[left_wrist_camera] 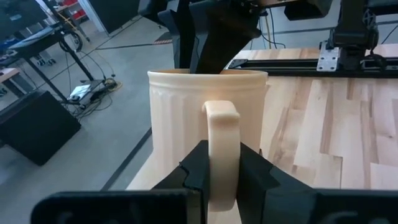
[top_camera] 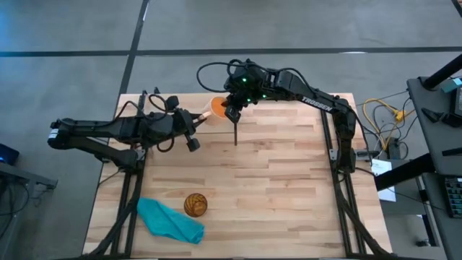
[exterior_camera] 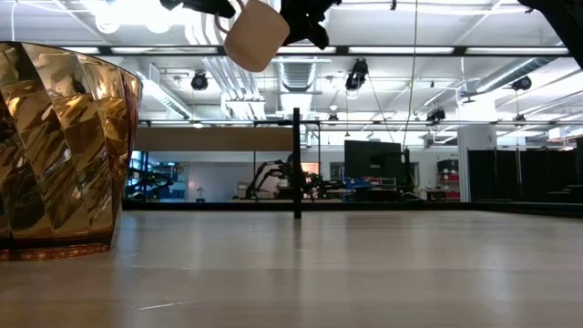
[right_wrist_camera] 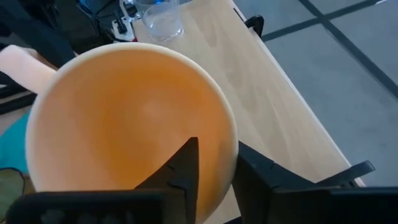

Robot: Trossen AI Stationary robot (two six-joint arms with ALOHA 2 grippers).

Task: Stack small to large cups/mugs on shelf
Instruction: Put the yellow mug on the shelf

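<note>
Both grippers clamp the ribbed orange mug (right_wrist_camera: 124,118) aloft.

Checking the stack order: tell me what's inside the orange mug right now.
The orange mug looks empty, its orange interior bare. The right claw pinches its rim, covering a small patch of the wall. The left claw grips the handle.

In the low view the amber tumbler (exterior_camera: 56,150) is cut off by the left edge, and the mug (exterior_camera: 257,35) by the top edge. In the right wrist view, upper centre, only part of the clear cup (right_wrist_camera: 160,20) is seen.
</note>
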